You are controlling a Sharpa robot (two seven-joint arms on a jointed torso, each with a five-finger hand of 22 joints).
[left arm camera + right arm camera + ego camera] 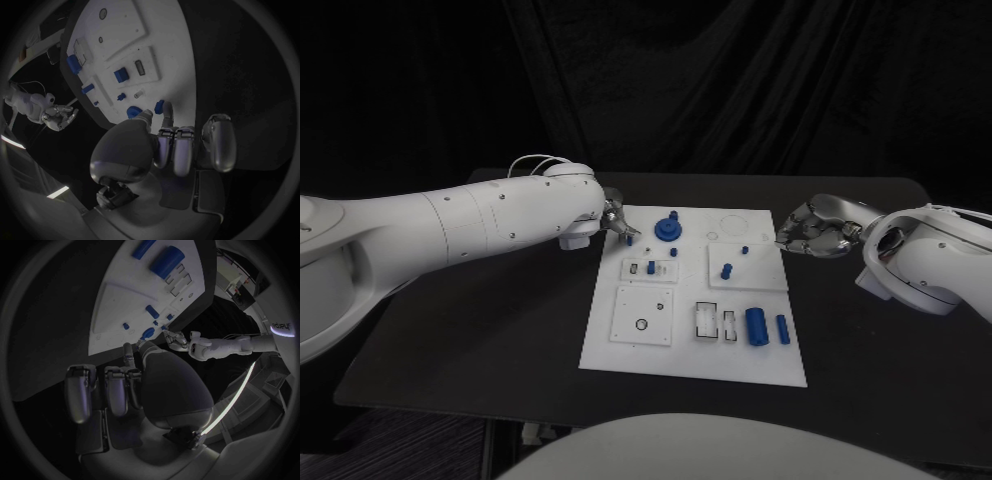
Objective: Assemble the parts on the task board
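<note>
The white task board [678, 345] lies in the middle of the black table. My left hand [615, 224] hovers at its far left corner and reaches for a small blue peg [629, 240], not yet gripped; the left wrist view shows this peg [159, 106] just past the fingertips [167, 122]. Beside it stands a round blue part [669, 230] with a stem. My right hand [816, 228] hangs off the board's far right edge, fingers [106, 385] curled in with nothing in them. A thick blue cylinder [756, 326] and a thinner one [782, 329] lie near the front right.
Several small blue pegs [727, 270] stand around the board's middle. White insert plates [643, 316] sit on its left half. Bare black table [488, 320] stretches on either side of the board, with a dark curtain behind.
</note>
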